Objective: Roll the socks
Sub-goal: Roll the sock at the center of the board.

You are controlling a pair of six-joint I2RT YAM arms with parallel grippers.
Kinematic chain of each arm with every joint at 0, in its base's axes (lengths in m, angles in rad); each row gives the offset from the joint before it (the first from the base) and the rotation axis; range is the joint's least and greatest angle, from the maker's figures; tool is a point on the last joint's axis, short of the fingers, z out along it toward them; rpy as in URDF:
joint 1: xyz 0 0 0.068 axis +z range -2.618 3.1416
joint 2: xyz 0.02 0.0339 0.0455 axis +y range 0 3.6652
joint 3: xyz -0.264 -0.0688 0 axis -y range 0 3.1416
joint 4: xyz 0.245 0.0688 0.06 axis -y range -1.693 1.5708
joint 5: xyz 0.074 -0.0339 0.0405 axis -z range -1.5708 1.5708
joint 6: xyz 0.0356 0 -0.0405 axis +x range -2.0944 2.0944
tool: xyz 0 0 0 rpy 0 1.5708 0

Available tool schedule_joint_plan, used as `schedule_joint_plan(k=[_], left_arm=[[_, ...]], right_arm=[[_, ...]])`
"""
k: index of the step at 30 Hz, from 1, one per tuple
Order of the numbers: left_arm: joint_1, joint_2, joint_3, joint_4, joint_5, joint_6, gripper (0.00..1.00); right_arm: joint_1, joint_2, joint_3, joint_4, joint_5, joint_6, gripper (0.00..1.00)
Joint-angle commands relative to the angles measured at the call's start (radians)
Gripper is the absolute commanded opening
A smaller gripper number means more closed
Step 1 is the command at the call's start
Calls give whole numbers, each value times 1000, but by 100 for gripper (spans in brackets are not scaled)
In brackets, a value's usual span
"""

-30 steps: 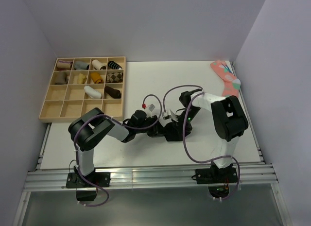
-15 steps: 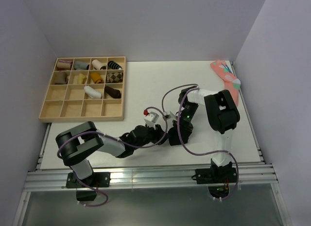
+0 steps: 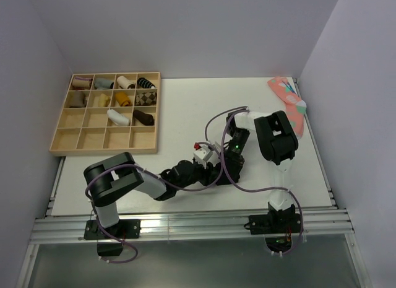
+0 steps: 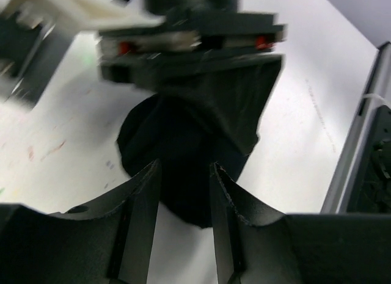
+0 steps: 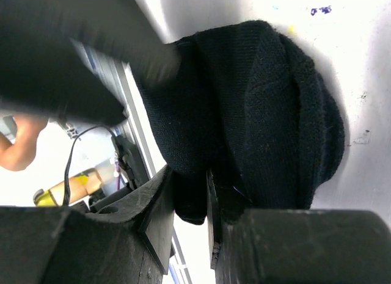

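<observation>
On the white surface (image 3: 185,108), near its middle, sits the soft black knit sock bundle (image 5: 269,107), light and squashy (likely to unroll), so clamp across its thick middle. The right pincer (image 5: 190,180) narrowly pinches its fabric. The left pincer (image 4: 185,169) straddles one end, and I cannot tell whether it grips.

A wooden compartment tray (image 3: 102,151) rests on a white table (image 3: 185,108). Rolled socks fill the tray's two far rows, among them a cream roll (image 3: 126,82), a black ribbed roll (image 3: 146,83), a mustard roll (image 3: 122,100) and a checked roll (image 3: 145,97). In its third row, a white roll (image 3: 117,117) lies beside a dark roll with a pale end (image 3: 143,118). Well to the tray's right lies a coral-pink spotted sock (image 3: 288,99). A metal rail (image 3: 185,226) runs nearer than the tray.
</observation>
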Motion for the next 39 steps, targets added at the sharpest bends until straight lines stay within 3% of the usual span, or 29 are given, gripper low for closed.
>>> schedule_joint_plan(k=[1,13,24,27,28,32,39], left_arm=[[-6,19,59,36,111,80,43],[2,110,116,-11,208,118,44],[37,188,133,-17,274,43,41],[53,206,135,-23,275,6,31],[57,209,135,-22,281,-3,21],[60,217,147,-72,294,-47,1],[62,262,196,-207,289,-136,0]], right_arm=[[-6,26,32,-30,16,-2,21],[-5,46,38,-6,33,41,21],[-6,56,38,33,41,67,22],[-6,34,26,59,39,74,29],[-8,27,22,66,38,75,34],[-12,-12,-6,108,26,90,40],[-60,-111,-40,221,-11,169,47]])
